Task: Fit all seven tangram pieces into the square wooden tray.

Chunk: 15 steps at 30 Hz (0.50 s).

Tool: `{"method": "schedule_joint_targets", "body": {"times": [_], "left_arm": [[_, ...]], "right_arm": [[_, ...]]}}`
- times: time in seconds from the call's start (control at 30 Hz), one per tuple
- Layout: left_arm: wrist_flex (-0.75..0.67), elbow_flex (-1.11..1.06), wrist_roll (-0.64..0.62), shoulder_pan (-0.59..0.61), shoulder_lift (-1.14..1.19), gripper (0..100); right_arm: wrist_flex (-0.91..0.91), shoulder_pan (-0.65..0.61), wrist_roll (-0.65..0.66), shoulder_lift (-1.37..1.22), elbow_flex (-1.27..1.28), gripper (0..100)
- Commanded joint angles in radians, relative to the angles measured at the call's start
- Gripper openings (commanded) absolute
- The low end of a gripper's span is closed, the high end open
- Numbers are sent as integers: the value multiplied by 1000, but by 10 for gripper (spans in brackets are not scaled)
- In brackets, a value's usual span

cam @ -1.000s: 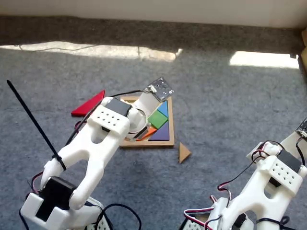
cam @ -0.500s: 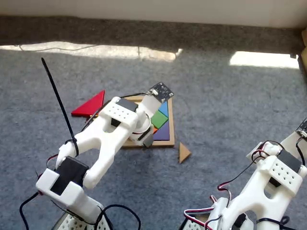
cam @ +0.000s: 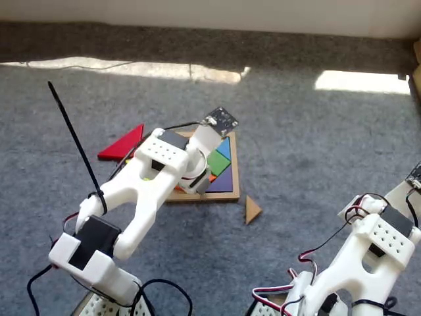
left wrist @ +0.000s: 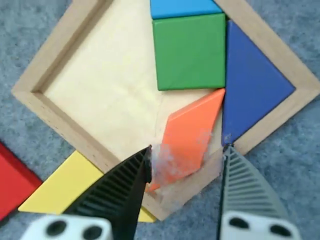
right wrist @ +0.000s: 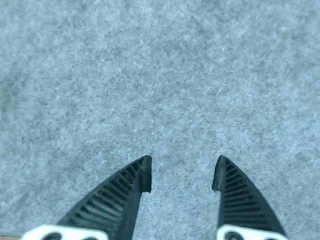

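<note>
A grey, carpet-like covering (cam: pixel 309 131) spreads across the whole bench, its nap even and close-looped in the right wrist view (right wrist: pixel 160 75). Along the far side lie two patches of sunlight: a long strip (cam: pixel 131 69) at the left and a shorter block (cam: pixel 358 81) at the right. Beyond them runs a dark band (cam: pixel 197 41), then a pale wall (cam: pixel 210 13). A brownish object (cam: pixel 417 66) sits at the far right edge.

Both arms are white moulded plastic with black servo blocks at the joints. The left arm (cam: pixel 141 191) has a hole-dotted plate behind the left pincer (left wrist: pixel 188 147), a dark circuit board (cam: pixel 220 120) above it, and a black cable tie (cam: pixel 72 141) farther back. The right arm (cam: pixel 368 257) trails black and red cables. The left pincer pairs a black ribbed finger with a pale grey one. The right pincer (right wrist: pixel 183 158) has two dark ribbed ones.
</note>
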<state>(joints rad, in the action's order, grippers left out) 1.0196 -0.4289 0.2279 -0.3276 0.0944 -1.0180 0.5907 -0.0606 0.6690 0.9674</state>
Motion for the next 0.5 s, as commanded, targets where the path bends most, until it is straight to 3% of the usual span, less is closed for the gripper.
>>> {"method": "schedule_joint_targets", "body": {"times": [0.0,0.47], "left_arm": [[0,56,-9,30,-54,218],[-71,93,-8,48,114,218]], "right_arm": [[18,-10,0,16,-4,205],[18,-10,0,16,-5,205]]}}
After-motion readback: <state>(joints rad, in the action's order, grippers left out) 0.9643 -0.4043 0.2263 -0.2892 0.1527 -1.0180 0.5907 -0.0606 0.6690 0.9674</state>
